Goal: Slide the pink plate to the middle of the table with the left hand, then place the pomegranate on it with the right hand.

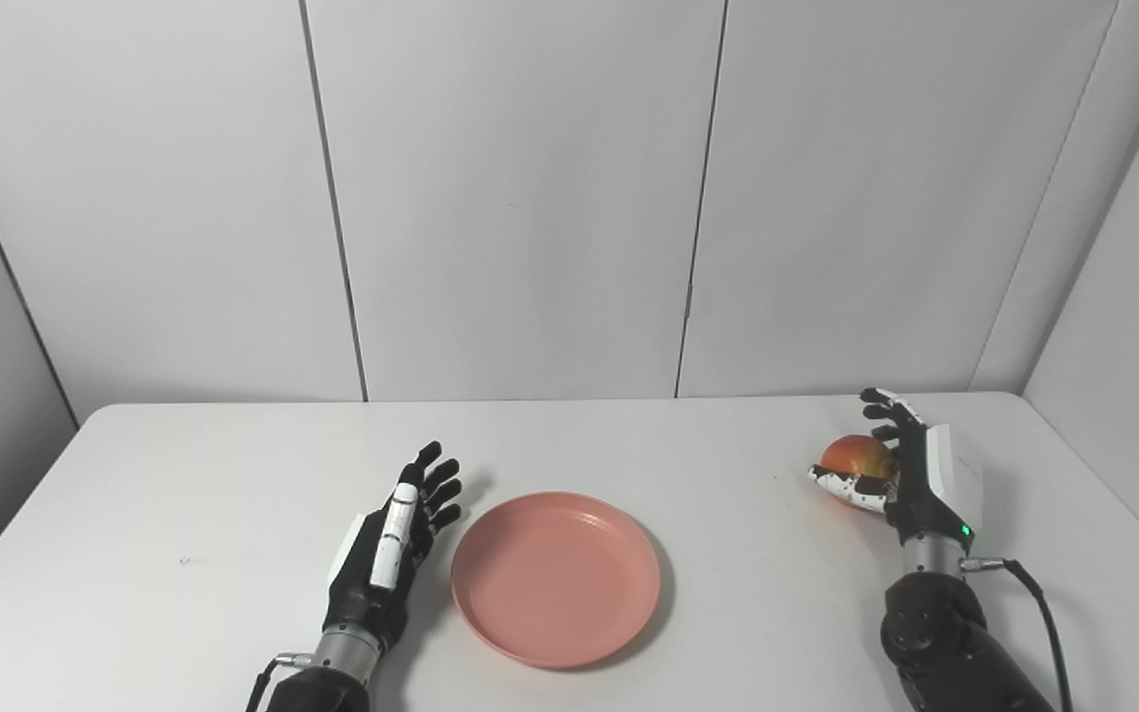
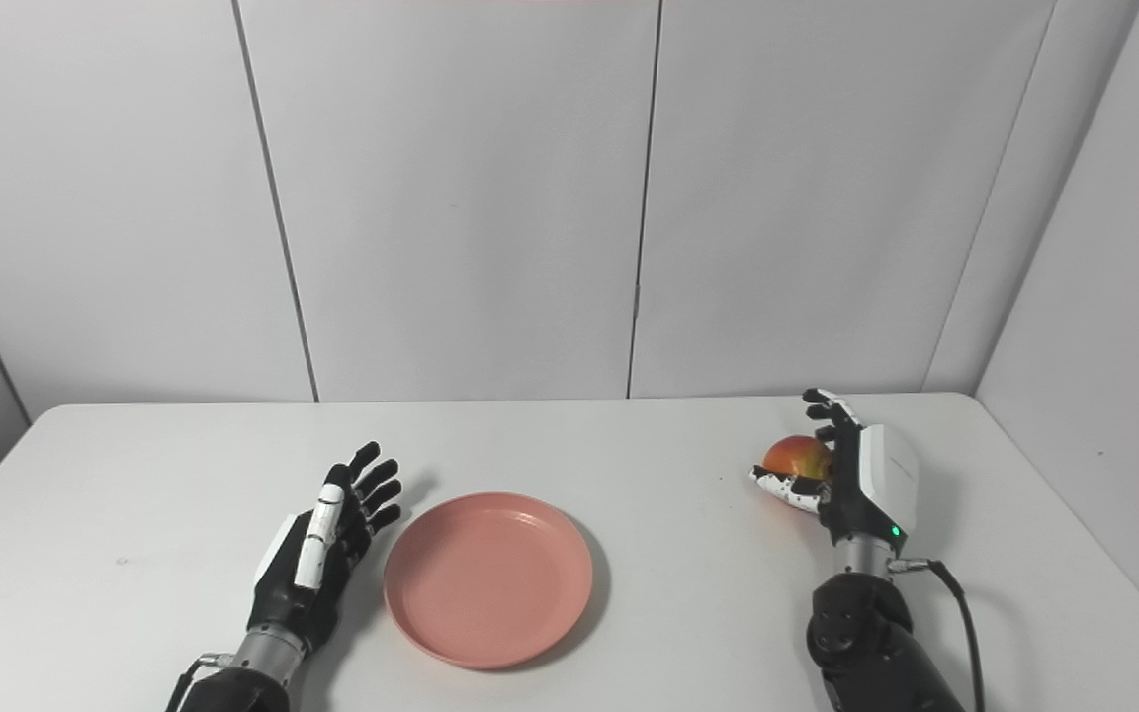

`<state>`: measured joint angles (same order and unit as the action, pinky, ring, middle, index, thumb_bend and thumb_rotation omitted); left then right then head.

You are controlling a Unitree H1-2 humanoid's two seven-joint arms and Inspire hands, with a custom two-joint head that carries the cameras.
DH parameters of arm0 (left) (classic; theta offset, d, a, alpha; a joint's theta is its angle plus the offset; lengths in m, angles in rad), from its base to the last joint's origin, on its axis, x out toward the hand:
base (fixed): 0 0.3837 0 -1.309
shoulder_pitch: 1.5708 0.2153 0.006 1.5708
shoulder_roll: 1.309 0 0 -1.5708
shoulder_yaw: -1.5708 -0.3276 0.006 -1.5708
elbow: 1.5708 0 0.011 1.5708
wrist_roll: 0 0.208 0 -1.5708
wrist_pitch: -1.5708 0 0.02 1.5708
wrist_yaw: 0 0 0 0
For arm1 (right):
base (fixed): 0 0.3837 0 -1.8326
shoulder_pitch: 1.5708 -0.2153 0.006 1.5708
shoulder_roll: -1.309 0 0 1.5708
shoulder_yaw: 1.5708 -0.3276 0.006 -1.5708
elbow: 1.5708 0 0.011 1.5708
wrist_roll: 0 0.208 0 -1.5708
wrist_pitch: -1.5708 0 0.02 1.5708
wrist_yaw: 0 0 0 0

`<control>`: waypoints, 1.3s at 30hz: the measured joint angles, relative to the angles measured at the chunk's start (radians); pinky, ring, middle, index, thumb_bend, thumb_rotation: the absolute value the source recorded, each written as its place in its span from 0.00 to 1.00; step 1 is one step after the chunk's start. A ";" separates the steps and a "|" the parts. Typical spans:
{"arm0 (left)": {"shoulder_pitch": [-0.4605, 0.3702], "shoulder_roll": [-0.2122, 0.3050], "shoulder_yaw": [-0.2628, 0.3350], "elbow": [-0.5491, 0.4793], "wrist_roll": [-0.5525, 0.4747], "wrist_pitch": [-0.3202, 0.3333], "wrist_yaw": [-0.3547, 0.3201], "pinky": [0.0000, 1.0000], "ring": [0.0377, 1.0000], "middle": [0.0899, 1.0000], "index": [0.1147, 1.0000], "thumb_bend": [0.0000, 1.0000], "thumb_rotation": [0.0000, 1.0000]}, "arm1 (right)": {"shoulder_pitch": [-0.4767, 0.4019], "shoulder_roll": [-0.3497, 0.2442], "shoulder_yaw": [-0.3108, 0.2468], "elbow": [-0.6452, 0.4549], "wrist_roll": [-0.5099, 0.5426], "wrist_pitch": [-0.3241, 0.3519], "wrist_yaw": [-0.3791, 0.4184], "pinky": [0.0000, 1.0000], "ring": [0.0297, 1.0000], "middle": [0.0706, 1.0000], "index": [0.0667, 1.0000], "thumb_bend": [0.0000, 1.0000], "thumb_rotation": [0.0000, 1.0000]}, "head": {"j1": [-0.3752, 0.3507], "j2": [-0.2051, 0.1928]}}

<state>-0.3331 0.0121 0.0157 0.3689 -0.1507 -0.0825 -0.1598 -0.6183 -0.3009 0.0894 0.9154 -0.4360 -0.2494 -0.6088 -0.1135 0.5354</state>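
The pink plate [image 1: 556,578] lies flat near the middle of the white table [image 1: 184,494], empty. My left hand [image 1: 394,539] rests just left of the plate's rim, palm toward it, fingers stretched and apart, holding nothing. At the right, the red-orange pomegranate [image 1: 856,457] sits on the table against the palm of my right hand [image 1: 911,470]. The thumb [image 1: 841,486] lies along the fruit's near side and the fingers [image 1: 888,407] reach up past its far side without being wrapped around it. Part of the fruit is hidden by the hand.
Grey wall panels [image 1: 530,198] rise right behind the table's far edge. The table's right edge [image 1: 1103,475] runs close beside my right arm. Bare tabletop separates the plate and the pomegranate.
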 measured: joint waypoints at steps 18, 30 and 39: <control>0.000 0.000 -0.001 -0.001 0.005 0.006 0.004 0.91 0.92 0.92 0.92 0.49 1.00 | 0.021 0.000 -0.001 -0.050 0.000 0.006 0.006 0.45 0.41 0.47 0.48 0.52 0.00 | 0.002 0.005; 0.000 -0.005 -0.002 -0.001 0.017 0.007 0.007 0.90 0.92 0.92 0.92 0.48 1.00 | 0.046 0.000 -0.005 -0.093 0.006 -0.005 0.004 0.36 0.38 0.47 0.46 0.52 0.00 | 0.006 0.003; -0.001 -0.007 -0.004 0.001 0.024 0.006 0.011 0.91 0.93 0.93 0.93 0.48 1.00 | 0.065 0.001 -0.006 -0.174 0.006 -0.041 0.006 0.36 0.40 0.49 0.45 0.51 0.00 | 0.014 -0.005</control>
<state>-0.3338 0.0050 0.0114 0.3699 -0.1272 -0.0760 -0.1489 -0.5531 -0.3000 0.0832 0.7409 -0.4302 -0.2900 -0.6028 -0.0997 0.5308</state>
